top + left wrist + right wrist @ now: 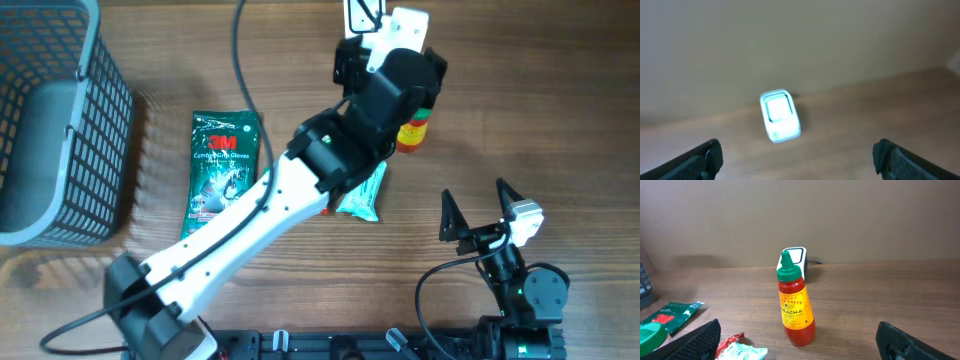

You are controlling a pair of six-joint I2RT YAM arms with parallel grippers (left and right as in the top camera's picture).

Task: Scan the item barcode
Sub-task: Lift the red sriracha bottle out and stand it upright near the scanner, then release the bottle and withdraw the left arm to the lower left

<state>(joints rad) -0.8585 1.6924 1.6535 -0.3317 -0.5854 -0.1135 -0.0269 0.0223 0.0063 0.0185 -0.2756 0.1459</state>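
The wooden table (560, 110) is taken first: a grey wire basket (60, 130) is set at its left edge, and the left arm (260, 215) is stretched diagonally across it toward the far side. A green glove packet (225, 165) is laid flat between basket and arm, well apart from the reader, and a teal pouch (362, 195) is half covered by the arm. The sriracha bottle (795, 305) is stood upright just beside the arm's wrist, and it is judged the likeliest item to be scanned (it is nearest the reader, though the task names no item). The white scanner (780, 116) is seen behind the bottle, at the far edge. The left gripper (797, 157) is held above the table with its jaws spread wide and nothing between them, the scanner lying ahead of it. The right gripper (474, 192) is likewise spread and empty, near its own base. For the step to be done well, the bottle should be taken around its body rather than its green cap (786, 265). Its barcode (visible in no view) should be found, turned square to the scanner's window, held steady there and left uncovered by the jaws.
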